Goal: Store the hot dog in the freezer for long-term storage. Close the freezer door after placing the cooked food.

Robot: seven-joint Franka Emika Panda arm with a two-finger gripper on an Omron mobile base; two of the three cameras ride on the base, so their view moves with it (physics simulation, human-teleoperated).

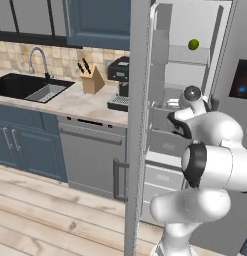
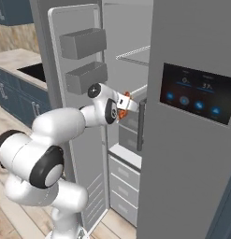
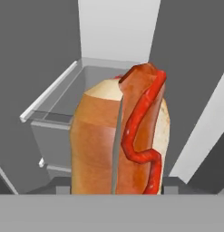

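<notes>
With my hand (image 2: 128, 103) clamped across the hot dog (image 3: 120, 136), I carry it into the open freezer (image 2: 131, 70) above a grey drawer (image 3: 63, 122); the soft, light bun likely squashes, so a gentle mid-length hold suits.

Rendered scene, evenly and fairly brightly lit with no single visible light source; shadows are soft and faint, with no hard cast edges. Both base views are low in resolution and slightly soft, with jagged edges along the freezer door (image 1: 137, 125); the robot arm (image 1: 215, 150) carries smooth pale highlights but no harsh glare. In the hand view the hot dog (image 3: 120, 136) is close, sharp enough to show its red squiggle, flatly shaded; no edge distortion noted.
</notes>
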